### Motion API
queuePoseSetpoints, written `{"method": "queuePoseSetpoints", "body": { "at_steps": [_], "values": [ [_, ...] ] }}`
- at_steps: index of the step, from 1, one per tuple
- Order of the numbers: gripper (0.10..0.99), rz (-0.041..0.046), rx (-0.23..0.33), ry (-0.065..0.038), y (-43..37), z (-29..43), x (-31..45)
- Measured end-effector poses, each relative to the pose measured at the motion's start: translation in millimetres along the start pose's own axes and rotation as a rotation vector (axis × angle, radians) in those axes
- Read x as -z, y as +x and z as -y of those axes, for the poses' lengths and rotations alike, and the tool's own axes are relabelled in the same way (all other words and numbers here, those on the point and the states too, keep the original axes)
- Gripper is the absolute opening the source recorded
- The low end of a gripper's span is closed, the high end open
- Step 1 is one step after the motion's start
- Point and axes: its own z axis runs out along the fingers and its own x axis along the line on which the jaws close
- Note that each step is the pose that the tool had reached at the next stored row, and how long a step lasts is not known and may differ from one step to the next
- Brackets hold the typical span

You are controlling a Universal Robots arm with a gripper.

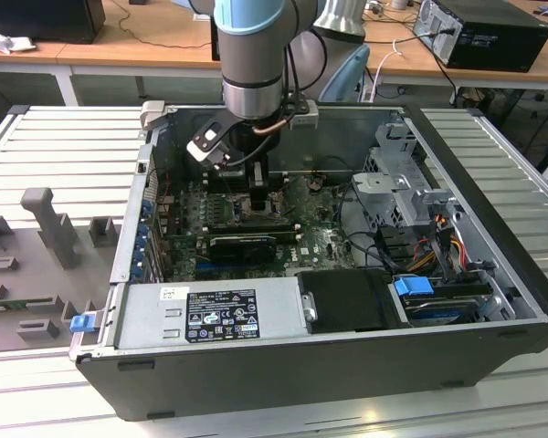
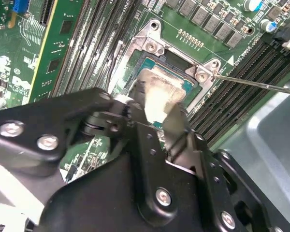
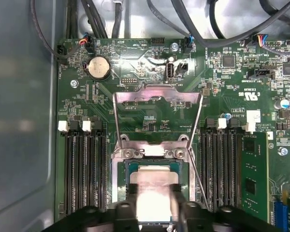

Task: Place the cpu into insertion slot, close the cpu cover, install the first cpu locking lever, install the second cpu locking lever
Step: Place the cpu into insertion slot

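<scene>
- The black two-finger gripper [image 3: 154, 205], at the end of the grey and pale-blue robot arm [image 1: 253, 55], is lowered inside the case. Its jaws are drawn in on two opposite edges of the small flat pale tan-silver square cpu [image 3: 153, 181] and grip it.
- The large open dark metal computer case [image 1: 301, 379] lies on its side on a ribbed grey table [image 1: 64, 137], interior exposed.
- A grey sheet-metal power supply box [image 1: 210, 315] with a dark label sits along the near wall of the case in the exterior view.
- The green motherboard [image 3: 150, 72] covers the case floor under the gripper.
- Long narrow black memory slots [image 3: 82, 169] run in banks on both sides of the socket.
- The thin silvery square metal cpu cover [image 3: 157, 93] with its square window is swung fully open on its hinge, lying back away from the socket; board components show through the window.
- The square insertion slot [image 3: 118, 183], dark inside with a silvery metal rim, is uncovered directly below the gripper.
- The cpu [image 2: 157, 96] is held within the slot's outline; whether it is fully seated cannot be told.
- A thin silvery wire locking lever [image 2: 261, 83] stands unlatched, angled away from the socket corner.
- A round silvery coin cell [image 3: 98, 67] sits on the board beyond the open cover.
</scene>
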Motion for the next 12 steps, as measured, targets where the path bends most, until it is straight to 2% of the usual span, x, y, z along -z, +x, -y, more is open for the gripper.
{"method": "queuePoseSetpoints", "body": {
  "at_steps": [1, 3, 4, 12],
  "values": [
    [0.400, 0.0000, 0.000, 0.000, 0.0, -0.1, 0.7],
    [0.161, 0.0001, 0.000, 0.000, 0.0, -0.2, 3.0],
    [0.102, 0.0001, 0.000, 0.000, 0.0, -0.3, 4.2],
    [0.106, 0.0000, 0.000, 0.000, 0.0, -0.9, 11.7]
  ]
}}
